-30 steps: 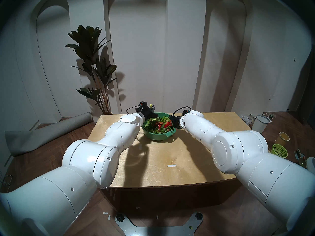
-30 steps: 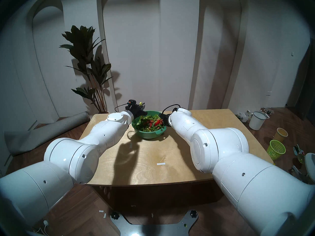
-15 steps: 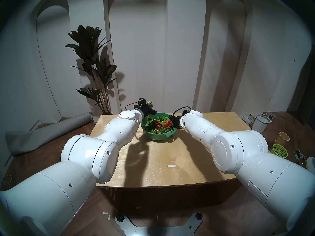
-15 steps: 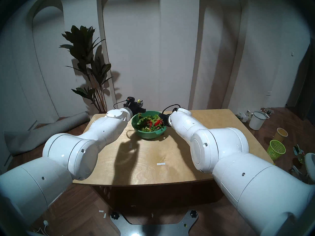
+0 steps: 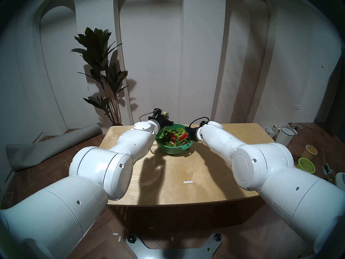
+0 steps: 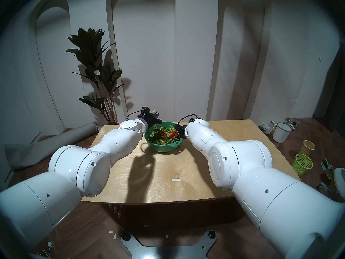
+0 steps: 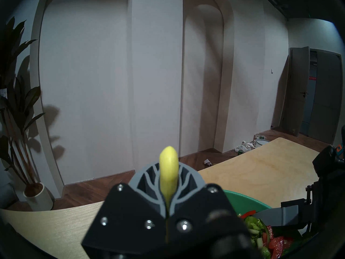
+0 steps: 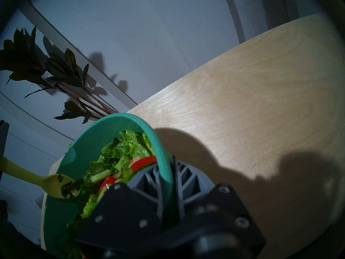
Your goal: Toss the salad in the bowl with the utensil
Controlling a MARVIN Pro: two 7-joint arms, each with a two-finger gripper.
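Head view, left eye: a wooden table [image 5: 205, 169] carries a teal bowl [image 5: 172, 150] near its far edge, filled with salad [image 5: 174, 138] of lettuce and red tomato pieces. Right wrist view: the right gripper [image 8: 169, 180] is clamped on the bowl's rim, one finger inside and one outside. Left wrist view: the left gripper [image 7: 168, 202] is closed on the handle of a yellow-green spoon [image 7: 168, 170], whose rounded handle end stands up above the fingers. Right wrist view: the spoon's scoop [image 8: 59, 185] lies at the salad's edge inside the bowl, with small leaf bits on it.
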